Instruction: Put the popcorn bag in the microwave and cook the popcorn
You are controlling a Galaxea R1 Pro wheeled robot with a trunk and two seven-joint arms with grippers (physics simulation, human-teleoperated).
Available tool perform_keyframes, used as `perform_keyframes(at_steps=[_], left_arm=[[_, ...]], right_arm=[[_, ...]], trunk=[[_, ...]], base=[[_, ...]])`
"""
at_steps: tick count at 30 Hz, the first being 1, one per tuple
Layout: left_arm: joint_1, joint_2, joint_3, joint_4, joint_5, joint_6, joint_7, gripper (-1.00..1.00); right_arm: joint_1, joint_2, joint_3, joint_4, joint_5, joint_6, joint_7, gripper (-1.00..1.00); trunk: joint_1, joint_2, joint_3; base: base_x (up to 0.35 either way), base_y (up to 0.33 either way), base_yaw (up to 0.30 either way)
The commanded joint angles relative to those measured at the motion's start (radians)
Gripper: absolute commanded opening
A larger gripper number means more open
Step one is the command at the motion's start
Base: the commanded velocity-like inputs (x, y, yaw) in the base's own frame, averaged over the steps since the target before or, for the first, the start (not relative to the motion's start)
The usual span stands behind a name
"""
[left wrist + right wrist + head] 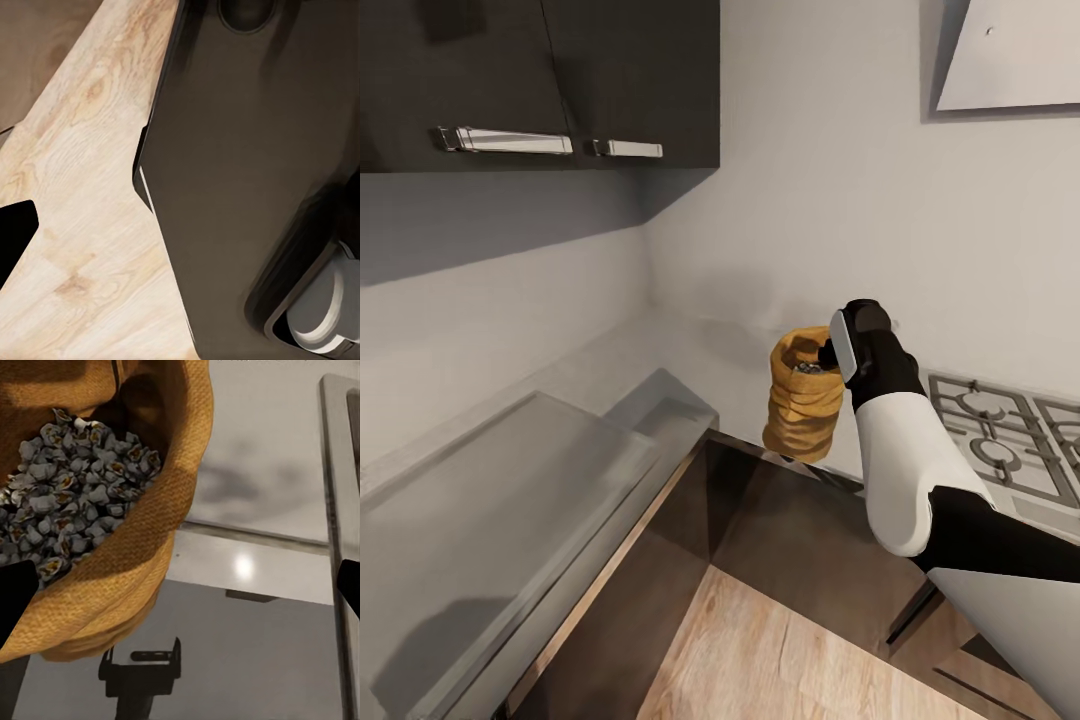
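Popcorn bag: the tan-brown wrinkled popcorn bag with a rolled rim (804,395) stands upright near the middle of the head view, its base on the front edge of the grey glossy countertop (690,350) in the corner of the kitchen.
Popcorn: a heap of small whitish-grey popcorn bits (71,487) fills the open mouth of the bag; in the head view it shows as a dark speck at the rim (809,367).
Right gripper: the black-and-white right gripper (838,352) sits at the bag's rim, at 3 o'clock of the sack, open, not clamped on the rolled edge.
Left gripper: one black fingertip of the left gripper (13,236) shows over the pale wooden floor (82,187) beside a dark body panel; whether it is apart or together I cannot tell.
Surroundings: grey gas hob grates (1000,430) lie at 3 o'clock of the bag; dark wall cabinets with steel handles (550,90) hang at 11 o'clock; a second grey worktop (490,500) runs at 8 o'clock.
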Motion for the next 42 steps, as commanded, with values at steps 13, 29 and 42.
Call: perform_keyframes(at_steps=[13, 29, 42], left_arm=[[0.000, 0.000, 0.002, 0.000, 0.003, -0.003, 0.002, 1.00], [0.000, 0.001, 0.001, 0.000, 0.003, -0.003, 0.002, 1.00], [0.000, 0.001, 0.002, 0.000, 0.005, -0.003, 0.002, 1.00]], right_arm=[[-0.001, 0.001, -0.005, -0.001, -0.002, 0.005, 0.009, 1.00], [-0.001, 0.001, -0.008, -0.001, 0.003, 0.005, 0.006, 1.00], [-0.001, 0.001, -0.012, -0.001, 0.008, 0.005, 0.003, 1.00]], trunk=[[0.000, -0.001, -0.001], [0.000, -0.001, -0.001], [0.000, -0.001, -0.001]], base=[[0.000, 0.000, 0.067], [0.062, 0.000, 0.032], [0.042, -0.012, 0.000]])
